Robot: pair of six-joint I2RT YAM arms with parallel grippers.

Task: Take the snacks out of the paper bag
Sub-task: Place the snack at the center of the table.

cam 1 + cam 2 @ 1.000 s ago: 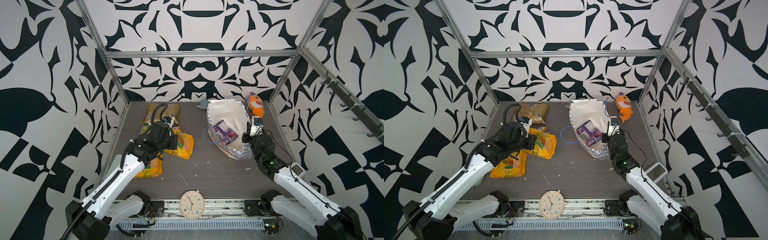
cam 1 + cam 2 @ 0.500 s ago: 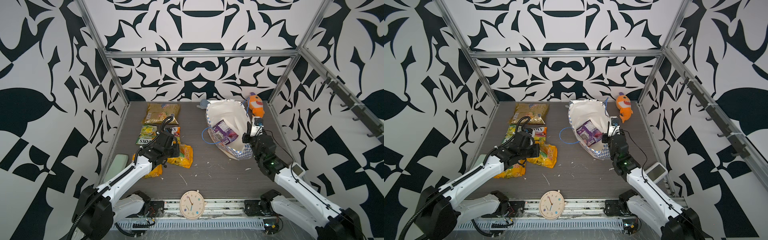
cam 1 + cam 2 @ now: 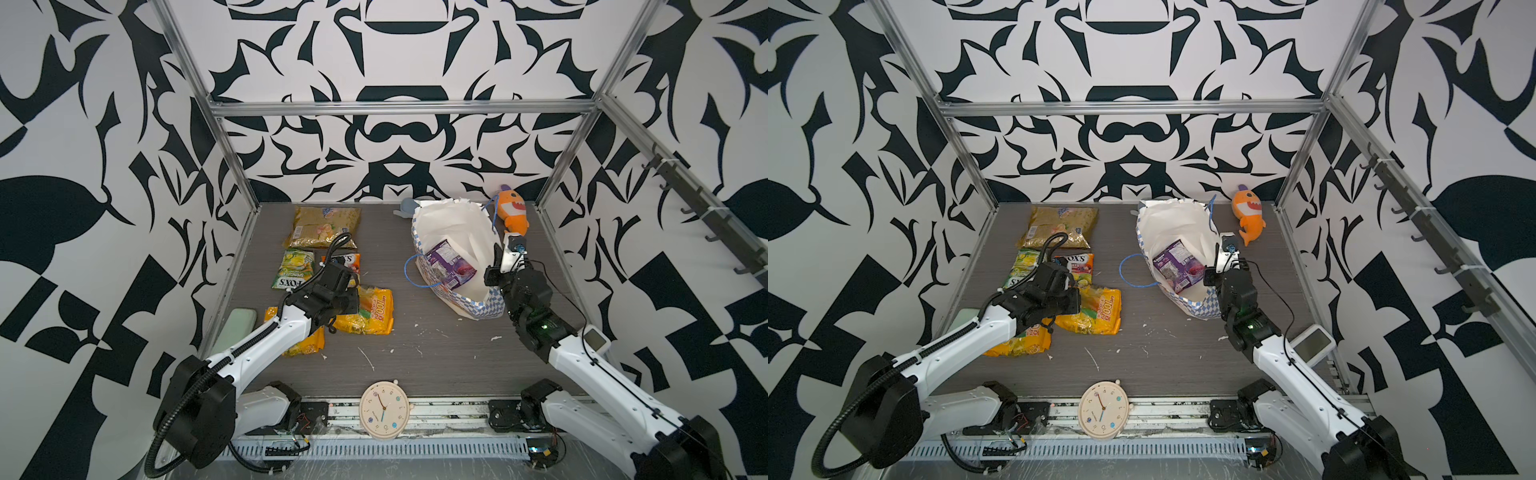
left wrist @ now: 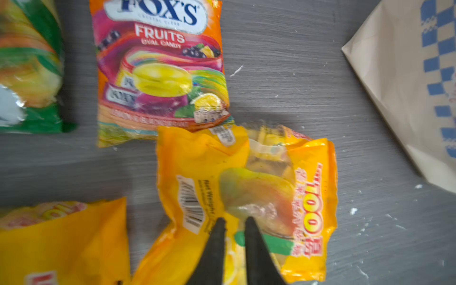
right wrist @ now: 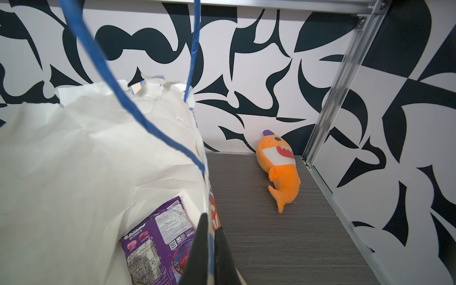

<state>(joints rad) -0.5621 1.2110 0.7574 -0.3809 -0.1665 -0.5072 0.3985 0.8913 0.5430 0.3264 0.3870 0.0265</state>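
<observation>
Bag (image 3: 453, 226) is held open by the right tool (image 5: 211, 223) pinching its rim, one purple packet (image 3: 451, 266) inside, while the left tool (image 4: 235, 219), tips slightly parted, apparently lets go an orange packet (image 4: 271, 185) left of it.

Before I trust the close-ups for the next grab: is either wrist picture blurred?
Left wrist view: smeared, worst on the green packet, orange packet print soft. Right wrist view: purple packet and toy shark crisp, only the near blue cord out of focus.
</observation>
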